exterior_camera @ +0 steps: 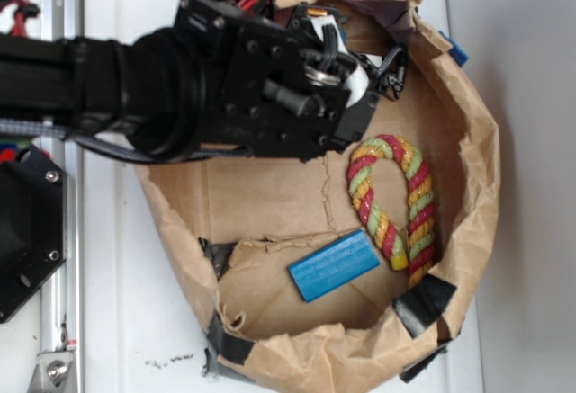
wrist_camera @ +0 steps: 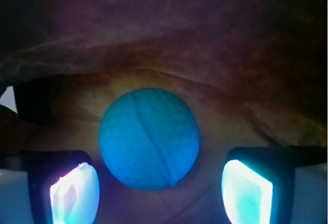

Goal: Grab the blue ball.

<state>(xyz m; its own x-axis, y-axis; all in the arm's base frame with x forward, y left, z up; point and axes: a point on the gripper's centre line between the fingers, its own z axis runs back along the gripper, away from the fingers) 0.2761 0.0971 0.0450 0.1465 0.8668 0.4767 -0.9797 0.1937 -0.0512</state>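
Against the paper bag's [wrist_camera: 215, 55] far wall, hovering with gripper [wrist_camera: 159, 193] fingers [wrist_camera: 246, 190] spread apart, straddling but not touching the blue ball [wrist_camera: 148, 139].

From the exterior view the blue ball [wrist_camera: 149, 138] is hidden behind the black wrist housing [exterior_camera: 261, 74], as are the fingertips. The wrist view's bottom edge cuts off both finger pads [wrist_camera: 75, 193]. The paper wall [wrist_camera: 169, 39] behind the ball is dark and blurred.
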